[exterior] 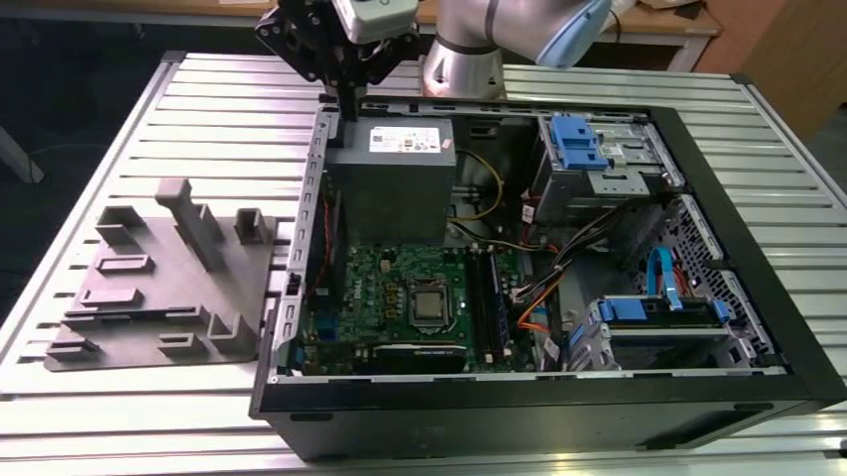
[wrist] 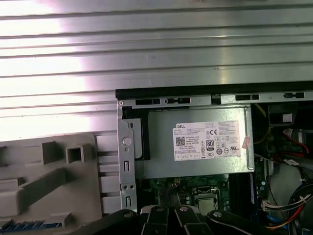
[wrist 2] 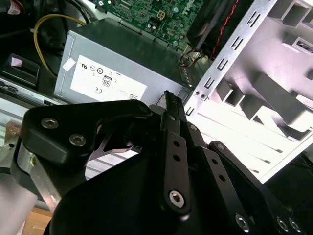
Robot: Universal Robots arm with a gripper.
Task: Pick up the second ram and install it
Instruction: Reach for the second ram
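Observation:
My gripper (exterior: 351, 109) hangs over the far wall of the open computer case (exterior: 317, 297), above the grey power-supply box (exterior: 391, 169). In the second wrist view its fingers (wrist 2: 172, 142) lie together, shut, with nothing between them. A thin bluish strip (wrist: 27, 225), seemingly the second ram, lies in a slot of the grey holder (wrist: 44, 186) beside the case. The green motherboard (exterior: 384, 297) lies beneath the power supply, with its long black slot strips (exterior: 485, 297) next to the processor socket (exterior: 430, 300).
The grey holder (exterior: 159, 288) with upright blocks sits on the slatted metal table (exterior: 79, 178) at the exterior view's left of the case. Drive cages with blue clips (exterior: 582, 149) and loose cables (exterior: 556, 268) occupy the case's right half.

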